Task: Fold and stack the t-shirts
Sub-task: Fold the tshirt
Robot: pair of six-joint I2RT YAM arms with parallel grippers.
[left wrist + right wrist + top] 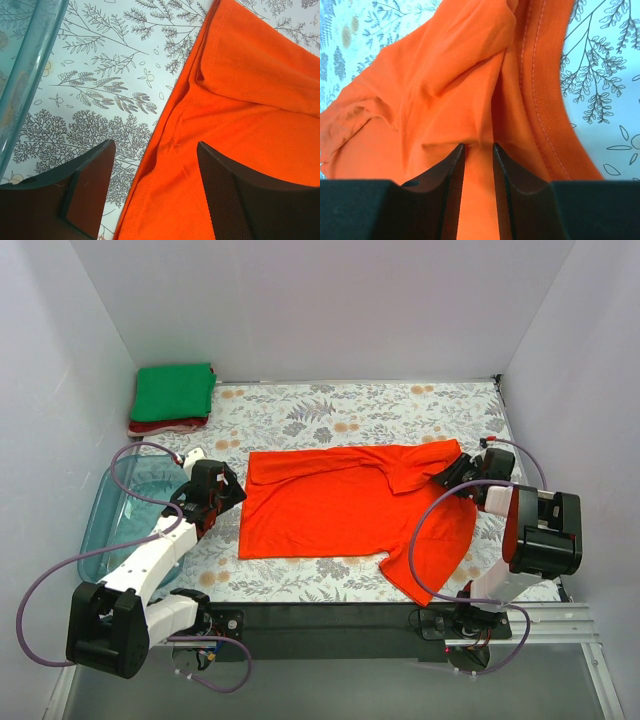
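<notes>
The dark red shirt [165, 426] is almost hidden: only its edge shows under the green shirt [173, 392], stacked in the far left corner. The left arm covers part of the tub [108, 515] at the table's left side. The orange shirt [340, 510] lies mid-table, partly folded, and its right part runs behind the right arm and reaches the near edge.

Patterned table [330, 410] lies bare between the shirt and the stack.

From above, the right gripper's fingers can be made out. The left wrist view shows the left gripper [155, 167] spread wide, straddling the shirt's left hem. The right wrist view shows the right gripper [479, 152] slightly open at a bunched fold beside the collar [540, 95].
</notes>
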